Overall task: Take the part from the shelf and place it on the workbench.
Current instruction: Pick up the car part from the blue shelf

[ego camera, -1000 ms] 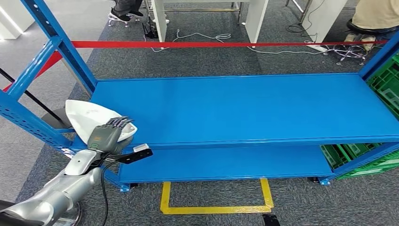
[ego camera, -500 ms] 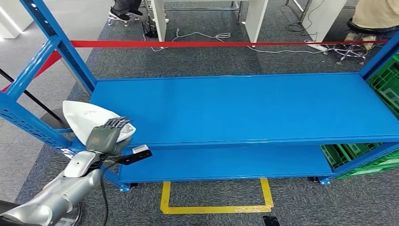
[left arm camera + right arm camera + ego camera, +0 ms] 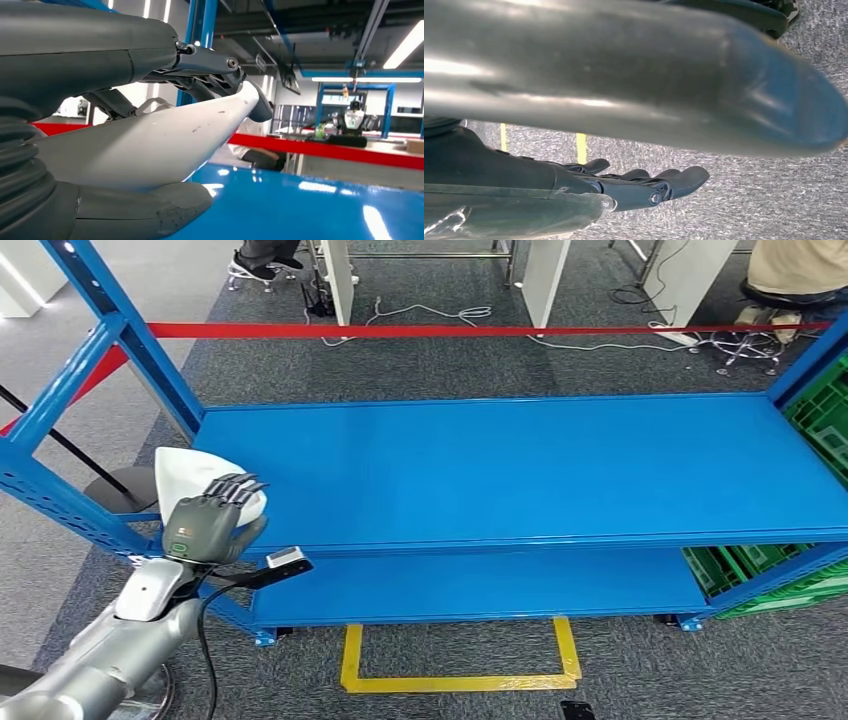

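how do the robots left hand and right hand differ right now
The left hand grips the white part at the blue shelf's left end; the right hand holds nothing. The left hand is raised to shelf height; the right hand hangs over grey carpet. Both have dark fingers.

Smooth white pointed plastic part: near half hidden under left hand in head view. Right hand: blurred thumb up close, nothing seen between fingers. Green crates cut off by pic edge.
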Motion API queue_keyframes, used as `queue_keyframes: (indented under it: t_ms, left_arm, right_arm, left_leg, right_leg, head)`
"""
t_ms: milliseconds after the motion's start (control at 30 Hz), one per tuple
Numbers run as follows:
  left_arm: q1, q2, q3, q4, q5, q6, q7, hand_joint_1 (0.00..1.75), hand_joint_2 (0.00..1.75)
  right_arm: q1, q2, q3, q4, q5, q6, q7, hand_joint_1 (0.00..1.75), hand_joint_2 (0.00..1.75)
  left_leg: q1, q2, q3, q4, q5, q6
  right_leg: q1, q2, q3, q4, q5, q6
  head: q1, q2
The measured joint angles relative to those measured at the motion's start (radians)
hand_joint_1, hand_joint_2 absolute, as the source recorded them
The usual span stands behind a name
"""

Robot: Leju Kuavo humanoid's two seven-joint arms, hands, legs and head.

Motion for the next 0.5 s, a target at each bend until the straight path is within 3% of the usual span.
queue_keyframes:
  t_ms: [300,500]
  left_arm:
    - [0.024,0.019,0.004,-0.068,-0.002,0.0,0.0,1.75,1.75]
    - [0.01,0.008,-0.01,-0.096,0.023,-0.033,-0.058,1.75,1.75]
  right_arm:
    - [0.0,0.0,-0.002,0.0,-0.002,0.0,0.0,0.0,0.0]
    - [0.0,0.0,-0.002,0.0,0.01,0.002,0.002,0.0,0.0]
  left_leg:
    - [0.0,0.0,0.0,0.0,0.0,0.0]
    - [0.0,0.0,-0.001,0.0,0.0,0.0]
  right_leg:
    - [0.0,0.0,-0.001,0.0,0.0,0.0]
    - [0.0,0.0,-0.002,0.0,0.0,0.0]
  head:
    - [0.0,0.0]
    - [0.0,0.0]
